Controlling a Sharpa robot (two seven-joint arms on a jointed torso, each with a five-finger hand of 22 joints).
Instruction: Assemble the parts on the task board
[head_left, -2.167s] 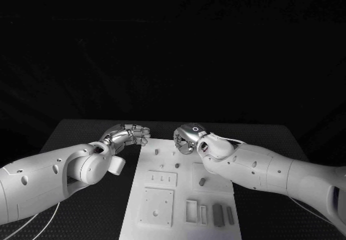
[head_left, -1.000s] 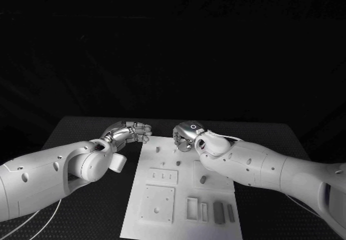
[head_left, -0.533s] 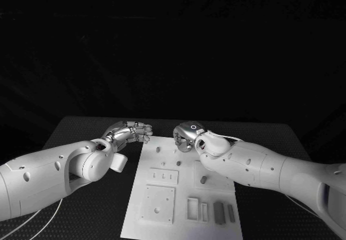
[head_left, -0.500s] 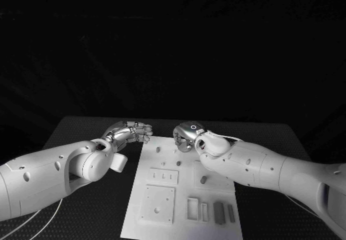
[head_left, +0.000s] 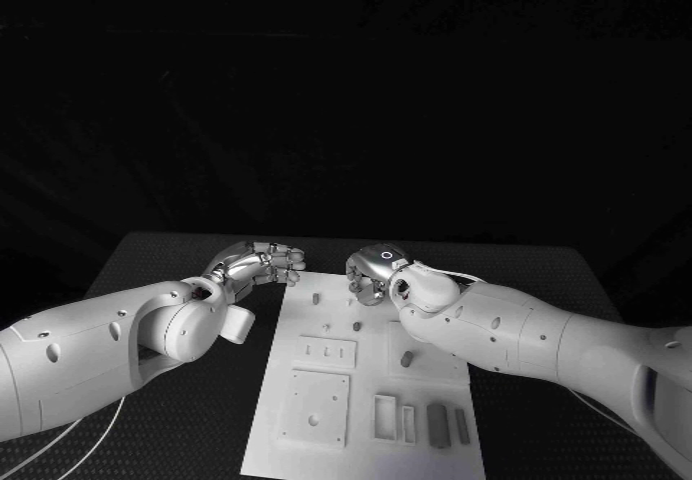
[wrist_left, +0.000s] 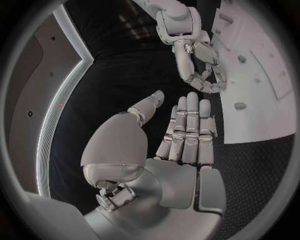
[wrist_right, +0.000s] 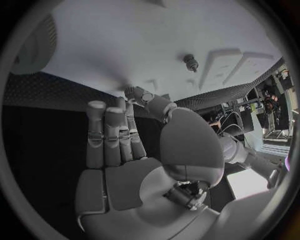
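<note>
Currently both hands sit at the far end of the task board, which lies lengthwise on the middle of the black table. Left hand is over the table just off the board's far left corner; in the left wrist view its fingers lie straight and close together, thumb apart, nothing in them. Right hand is over the board's far edge, slightly right of centre; in the right wrist view the fingers are extended side by side, thumb bent toward the board, nothing held. The two hands are near each other, not touching. Grey parts: one small piece lies on the board mid-right, two elongated ones lie at the near right corner beside a rectangular recess. A square plate with holes is on the near left
</note>
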